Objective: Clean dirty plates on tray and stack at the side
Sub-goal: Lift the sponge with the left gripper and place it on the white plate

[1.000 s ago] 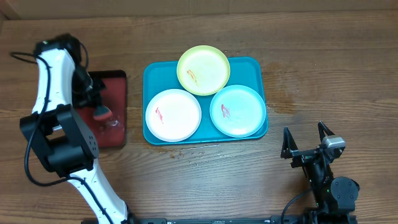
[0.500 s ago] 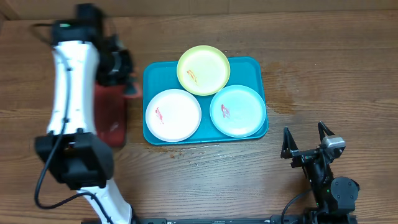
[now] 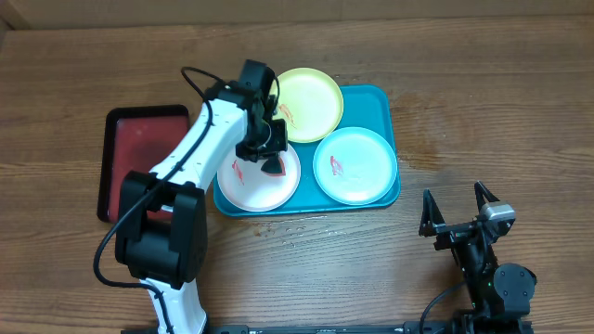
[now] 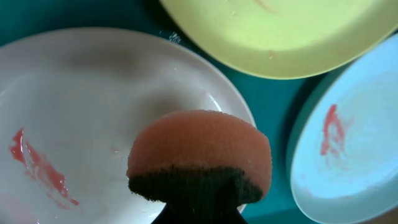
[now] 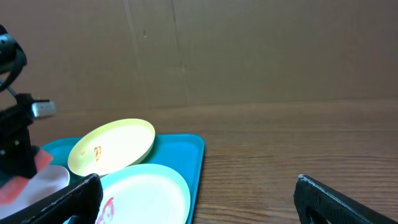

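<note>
Okay, left gripper [image 3: 265, 154] is clenched on a sponge [image 3: 275, 165], orange foam with a dark scrub layer next to the jaws. In the left wrist view the sponge [image 4: 200, 149] hangs over the right part of the white plate [image 4: 93, 112]; can't tell whether it touches the surface. The left arm reaches across from the table's left side.

The three plates all sit on the teal tray [image 3: 382, 100] at table centre. White plate [image 3: 251, 186] is at the tray's front left, with a red smear [image 3: 235, 170] on its left side. Mint-blue plate [image 3: 357, 167] is at front right, red smear [image 3: 337, 167] left of its centre. Yellow-green plate [image 3: 313, 100] is at the back, sticking out past the tray's far rim, its near edge meeting the other two, with a small reddish mark [image 3: 288, 113] on it.

A dark red tray [image 3: 139, 158] with a black rim lies left of the teal one, just beside it.

Right gripper [image 3: 455, 211] is released, jaws spread wide, nothing between them, parked in the air at the front right of the table, well apart from the teal tray.
</note>
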Controlling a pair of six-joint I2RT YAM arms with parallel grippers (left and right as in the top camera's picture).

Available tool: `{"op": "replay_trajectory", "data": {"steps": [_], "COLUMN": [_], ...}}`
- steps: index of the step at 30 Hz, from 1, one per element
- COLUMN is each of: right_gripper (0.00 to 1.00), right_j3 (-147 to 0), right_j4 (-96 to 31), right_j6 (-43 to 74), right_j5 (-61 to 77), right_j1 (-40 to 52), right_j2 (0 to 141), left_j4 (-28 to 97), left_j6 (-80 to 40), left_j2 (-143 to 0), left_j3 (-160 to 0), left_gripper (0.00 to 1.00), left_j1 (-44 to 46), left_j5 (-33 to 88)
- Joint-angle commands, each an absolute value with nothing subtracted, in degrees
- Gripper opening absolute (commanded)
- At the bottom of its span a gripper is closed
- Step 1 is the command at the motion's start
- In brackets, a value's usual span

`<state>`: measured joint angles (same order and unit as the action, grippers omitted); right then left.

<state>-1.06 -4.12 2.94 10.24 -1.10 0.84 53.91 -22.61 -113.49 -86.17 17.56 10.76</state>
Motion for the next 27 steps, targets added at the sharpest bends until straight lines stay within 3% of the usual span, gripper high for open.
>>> {"op": "replay_trajectory", "data": {"steps": [1, 7, 10, 12, 17, 22, 27], "right_gripper": [1.0, 1.0, 1.0, 1.0, 1.0, 1.0, 1.0], "right_j3": [-0.47, -0.47, -0.47, -0.47, -0.47, -0.47, -0.47], "right_j4": [-3.92, -3.92, -3.92, -3.92, -3.92, -3.92, -3.92], "right_j6": [2.55, 2.55, 2.55, 2.55, 2.55, 2.55, 2.57], "right_j5": [9.93, 9.93, 9.93, 9.93, 9.93, 9.93, 9.96], "right_j1": [-1.37, -1.37, -1.37, -1.37, -1.37, -1.37, -1.37], "right_j2": [0.16, 0.16, 0.16, 0.16, 0.16, 0.16, 0.16], "left_j4": [53.45, 53.28, 52.99, 52.38, 54.02, 63.46, 70.87], "left_j6": [-30.22, -31.92, -31.9, -31.33, -28.67, -28.25, -28.27], "left_j2": [-113.25, -113.25, -113.25, -113.23, -113.1, -112.12, -109.91], "left_j3": [-84.01, -82.41, -82.35, -82.39, -87.09, -100.55, -111.46], "left_gripper": [0.04, 0.08, 0.42, 0.5, 0.49, 0.47, 0.55], "left_j1": [18.15, 18.04, 18.02, 18.02, 16.71, 12.03, 4.91], "left_j5": [5.37, 0.93, 1.06, 1.54, 6.17, 7.05, 7.05]}}
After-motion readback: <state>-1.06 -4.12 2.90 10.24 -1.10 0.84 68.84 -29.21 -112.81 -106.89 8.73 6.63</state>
